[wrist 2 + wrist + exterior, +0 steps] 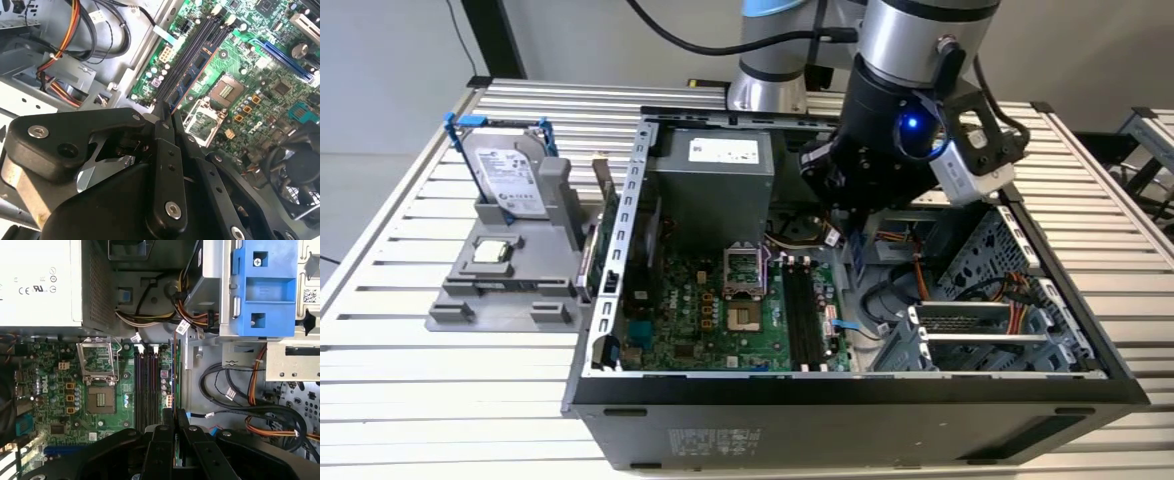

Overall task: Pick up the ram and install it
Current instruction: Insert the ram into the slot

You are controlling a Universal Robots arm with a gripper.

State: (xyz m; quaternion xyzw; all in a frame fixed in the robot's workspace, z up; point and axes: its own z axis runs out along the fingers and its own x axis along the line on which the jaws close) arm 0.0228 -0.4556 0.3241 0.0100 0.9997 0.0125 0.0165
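With the pincer pressed narrow on the ram, holds this stick edge-on close to the dark memory slots, in the exterior view between 1 and 2 o'clock from the processor socket.

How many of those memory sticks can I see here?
1. The ram is gripped edge-on in the hand, over the motherboard near its memory slots. Others could be hidden inside the computer case.
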